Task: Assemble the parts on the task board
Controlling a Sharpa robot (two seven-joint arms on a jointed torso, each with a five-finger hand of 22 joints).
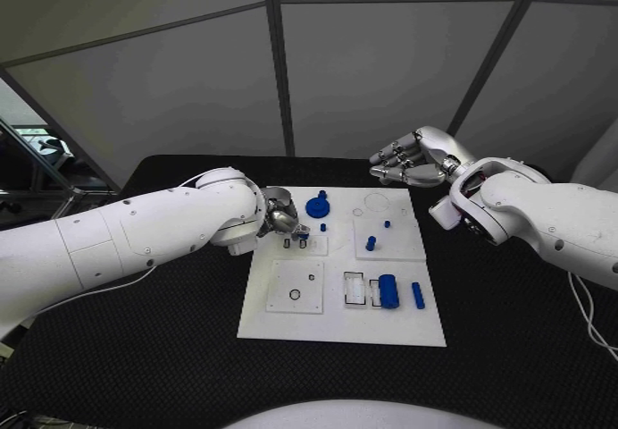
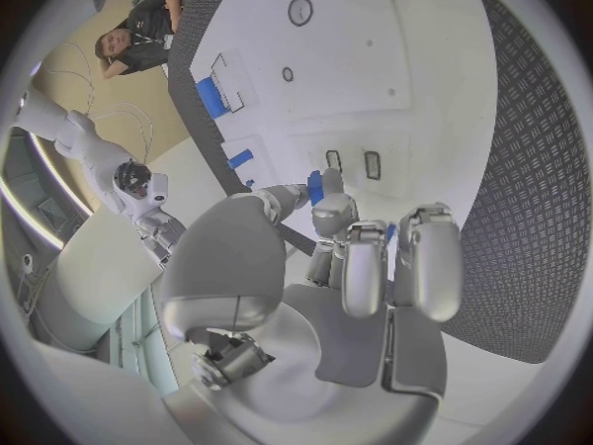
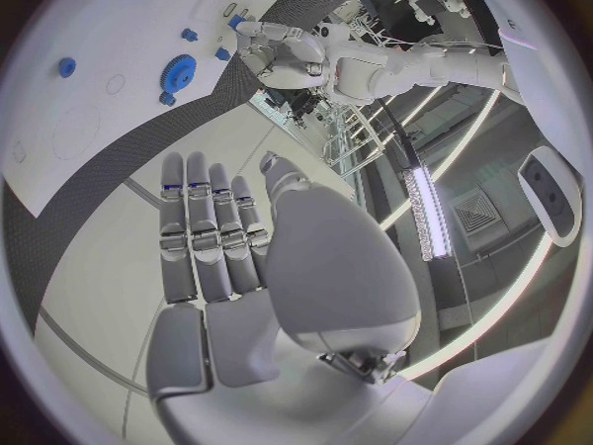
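Working the far-left part of the white board [image 1: 341,332], w/ left hand [image 1: 283,217] hovering low over the small slots there, fingers curled round what looks like a small blue piece [image 2: 316,185] pinched at the tips; hard to be sure from the left wrist view whether actually gripping or just touching. Waiting off the board's far-right corner, right hand [image 1: 414,161] idling above the black table [image 1: 154,357], fingers straight & together, holding nothing. Sitting near the board's far edge, blue gear [image 1: 317,209] appearing already seated, w/ small blue peg [image 1: 371,242] standing nearby in the mid section. Lying near the front right, bigger blue cylinder [image 1: 389,291] & slim blue bar [image 1: 417,295] resting beside an open rectangular recess [image 1: 354,290], seemingly not yet fitted. Showing bare too: round hole in the front-left plate [image 1: 295,295] & faint circles at far right. Judging approx. a third to halfway done; remaining likely the piece at the left fingertips, then cylinder, bar & open holes.
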